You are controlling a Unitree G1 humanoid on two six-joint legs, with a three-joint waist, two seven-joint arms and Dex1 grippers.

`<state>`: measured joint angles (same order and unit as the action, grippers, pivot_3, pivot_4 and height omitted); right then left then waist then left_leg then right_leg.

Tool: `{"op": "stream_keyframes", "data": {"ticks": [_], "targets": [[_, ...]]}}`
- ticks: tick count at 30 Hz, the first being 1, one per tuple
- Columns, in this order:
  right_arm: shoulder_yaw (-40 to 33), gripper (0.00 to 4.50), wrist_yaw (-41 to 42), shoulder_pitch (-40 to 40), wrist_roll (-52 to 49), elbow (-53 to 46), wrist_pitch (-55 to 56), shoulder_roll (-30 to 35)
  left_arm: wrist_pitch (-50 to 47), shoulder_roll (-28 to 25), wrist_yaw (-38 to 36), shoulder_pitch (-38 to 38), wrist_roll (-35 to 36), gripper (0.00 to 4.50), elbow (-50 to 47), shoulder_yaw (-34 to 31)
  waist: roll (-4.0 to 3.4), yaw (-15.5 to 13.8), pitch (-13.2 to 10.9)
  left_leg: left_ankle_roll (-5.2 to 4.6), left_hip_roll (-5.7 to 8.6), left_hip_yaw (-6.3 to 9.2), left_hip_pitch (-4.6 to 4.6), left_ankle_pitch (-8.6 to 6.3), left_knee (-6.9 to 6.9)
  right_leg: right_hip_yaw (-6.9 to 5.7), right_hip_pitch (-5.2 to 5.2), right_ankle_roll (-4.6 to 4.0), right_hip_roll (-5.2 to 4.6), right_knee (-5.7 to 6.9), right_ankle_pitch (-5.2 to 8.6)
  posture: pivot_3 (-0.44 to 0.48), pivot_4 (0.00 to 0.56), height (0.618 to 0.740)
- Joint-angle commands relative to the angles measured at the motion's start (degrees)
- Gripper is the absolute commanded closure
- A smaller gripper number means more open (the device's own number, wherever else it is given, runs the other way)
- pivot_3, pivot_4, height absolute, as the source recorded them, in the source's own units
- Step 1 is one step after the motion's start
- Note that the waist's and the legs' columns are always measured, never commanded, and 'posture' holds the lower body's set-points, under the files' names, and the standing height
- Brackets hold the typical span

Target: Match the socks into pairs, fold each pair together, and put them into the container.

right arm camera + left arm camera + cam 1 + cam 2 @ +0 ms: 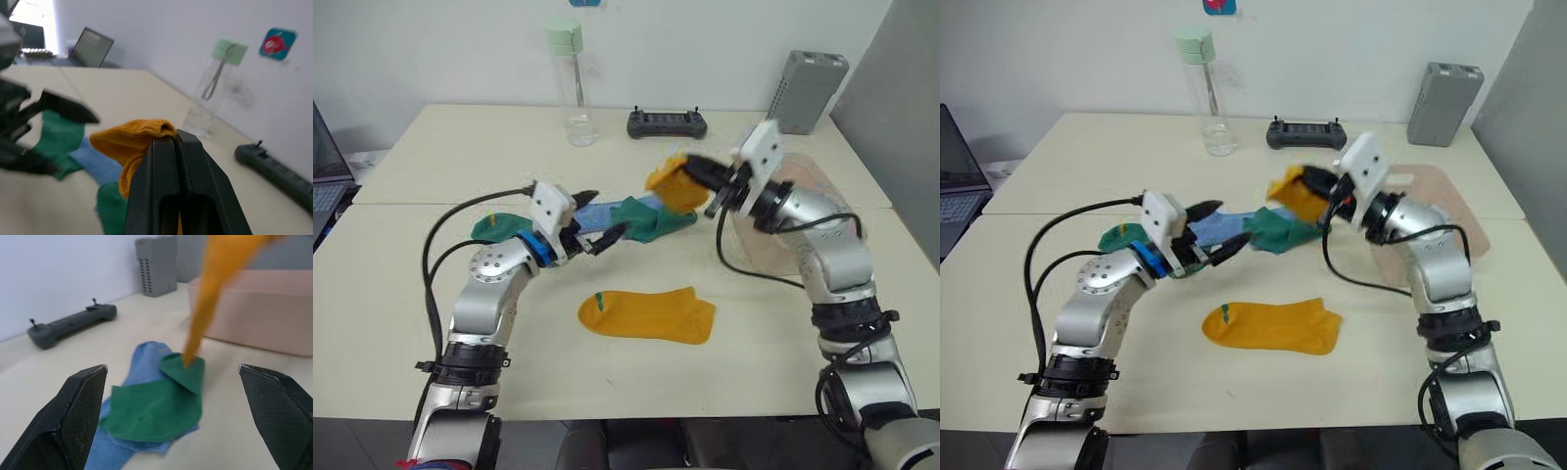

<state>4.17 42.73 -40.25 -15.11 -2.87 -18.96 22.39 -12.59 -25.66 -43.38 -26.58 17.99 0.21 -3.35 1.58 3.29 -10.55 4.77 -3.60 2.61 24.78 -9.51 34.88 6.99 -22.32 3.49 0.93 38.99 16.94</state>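
The right gripper (pixel 1317 201) holds a mustard-yellow sock (pixel 1295 194) lifted clear of the tabletop (pixel 1234 382), its jaws pinched tight on a fold of the knit near one end; in the left wrist view the rest of the sock dangles limp, its tip hanging clear of the heap below. That heap, mid-tabletop between the two arms, is a tangle of green socks (pixel 651 217) and at least one blue sock (pixel 146 357) lying over each other. The second yellow sock (pixel 648 314) lies flat and alone nearer the robot, well apart from the heap. The left gripper (pixel 599 238) hovers just beside the heap's near end with jaws spread wide and nothing in them. The pink bin (pixel 254 308) stands at the robot's right, behind the right arm, and no sock can be seen in it.

The socks look light, soft and floppy, likely to sag and drag neighbours along when raised. A pinch at the cuff or toe, as here, should lift one cleanly; for folding, the pair probably wants laying flat and gripping at one end.
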Motion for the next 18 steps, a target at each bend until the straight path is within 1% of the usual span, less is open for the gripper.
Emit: {"op": "stream_keyframes", "data": {"ticks": [1, 4, 7, 9, 10, 14, 16, 18], "targets": [[-1.2, 4.45, 3.1, -0.9, -7.9, -8.2, -2.9, -1.3, -0.8, -1.8, -0.2, 0.9, 1.5, 0.00, -2.3, -2.1, 0.00, 0.1, 0.0, 0.00, 0.00, 0.00, 0.00, 0.00, 0.00, 0.00, 0.00, 0.00, 0.00, 0.00, 0.00, 0.000, 0.150, 0.740], [0.1, 4.45, 6.3, 1.5, -13.6, -13.4, -7.7, -1.0, -1.6, -2.6, -0.3, 1.5, 1.7, 0.00, -2.2, -2.6, 0.00, 0.1, 0.0, 0.00, -0.04, 0.09, 0.00, 0.00, -0.02, -0.09, 0.00, -0.01, 0.02, 0.01, 0.01, 0.000, 0.150, 0.740], [1.8, 4.45, 8.8, 4.4, -14.3, -15.8, -9.5, 1.7, -2.0, -2.9, -0.1, 1.8, 1.6, 0.00, -2.3, -2.4, 0.01, -0.3, 0.0, 0.00, -0.02, 0.11, 0.00, 0.00, -0.01, -0.11, 0.03, -0.03, 0.01, 0.00, 0.02, 0.000, 0.150, 0.740], [1.9, 4.45, 9.0, 5.4, -14.6, -16.6, -10.5, 2.8, -2.3, -2.9, -0.1, 1.9, 1.8, 0.00, -2.4, -2.3, 0.01, -0.5, 0.0, 0.00, 0.00, 0.11, 0.00, 0.00, 0.02, -0.12, 0.05, 0.00, -0.01, -0.02, 0.04, 0.000, 0.150, 0.740], [3.0, 4.45, 11.5, 7.2, -13.8, -18.0, -10.2, 5.7, -2.8, -3.2, -0.4, 2.1, 1.8, 0.00, -2.4, -2.1, 0.01, -0.5, 0.0, 0.00, 0.01, 0.09, 0.00, 0.00, 0.03, -0.09, 0.04, 0.17, -0.01, -0.03, 0.14, 0.000, 0.150, 0.740], [8.2, 4.45, 22.4, 15.5, -9.1, -22.9, -5.2, 18.1, -4.0, -4.3, -2.3, 2.9, 2.0, 0.00, -2.4, -0.9, 0.01, -1.0, 0.0, 0.01, 0.00, 0.09, 0.01, 0.00, 0.03, -0.10, 0.05, 0.14, -0.01, -0.07, 0.22, 0.000, 0.150, 0.740], [9.9, 4.45, 24.9, 17.7, -6.6, -23.8, -1.2, 21.1, -4.3, -4.7, -3.0, 2.8, 1.7, 0.00, -2.1, -0.3, 0.01, -0.9, 0.0, 0.01, -0.01, 0.08, 0.00, -0.01, 0.00, -0.10, 0.02, 0.10, -0.01, -0.06, 0.26, 0.000, 0.150, 0.740], [10.5, 4.45, 26.0, 18.9, -6.0, -24.1, 0.8, 22.0, -4.4, -4.6, -3.2, 2.4, 1.4, 0.00, -1.8, 0.0, 0.01, -0.4, 0.0, 0.00, -0.04, 0.08, -0.01, 0.00, 0.00, -0.11, -0.01, 0.10, 0.01, -0.03, 0.27, 0.000, 0.150, 0.740]]}}
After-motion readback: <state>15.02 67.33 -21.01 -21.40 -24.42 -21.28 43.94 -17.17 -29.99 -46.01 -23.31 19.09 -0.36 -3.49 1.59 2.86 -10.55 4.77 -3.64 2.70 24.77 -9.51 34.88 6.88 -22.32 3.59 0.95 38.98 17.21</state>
